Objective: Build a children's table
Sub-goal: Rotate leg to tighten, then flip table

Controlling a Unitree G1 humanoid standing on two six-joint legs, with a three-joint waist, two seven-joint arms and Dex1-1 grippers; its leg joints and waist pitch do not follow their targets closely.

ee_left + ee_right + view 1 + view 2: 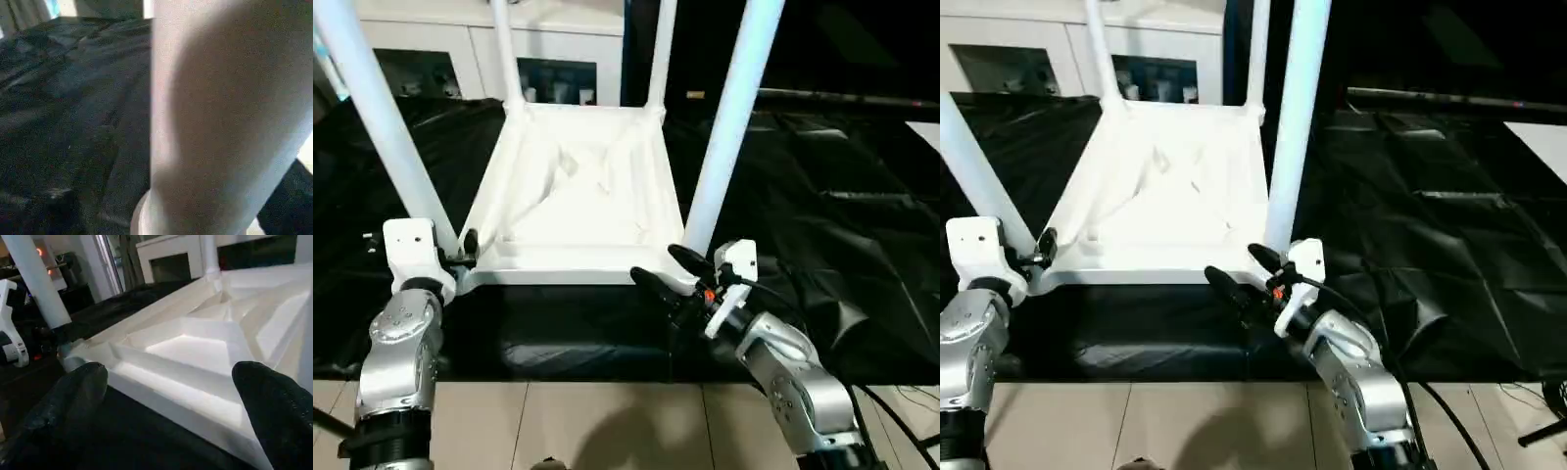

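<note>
The white tabletop [570, 264] lies upside down on the black cloth, ribbed underside up. Four white legs stand in its corner sockets: near-left leg [382, 108], near-right leg [729, 127], and two far legs [506, 59] [661, 59]. My left gripper [460, 250] sits at the near-left corner, right against the base of that leg, which looms close in the left wrist view [220, 122]. My right gripper [668, 274] is open in front of the near-right corner, by the foot of the near-right leg, holding nothing. Its fingers [73, 396] spread wide before the tabletop's near rim [186, 401].
The black-draped table [822, 225] carries the work and extends far to the right. A white glass-door cabinet [558, 39] stands behind it. Tan floor tiles [607, 421] lie below the table's front edge, with a cable [1528, 431] at the lower right.
</note>
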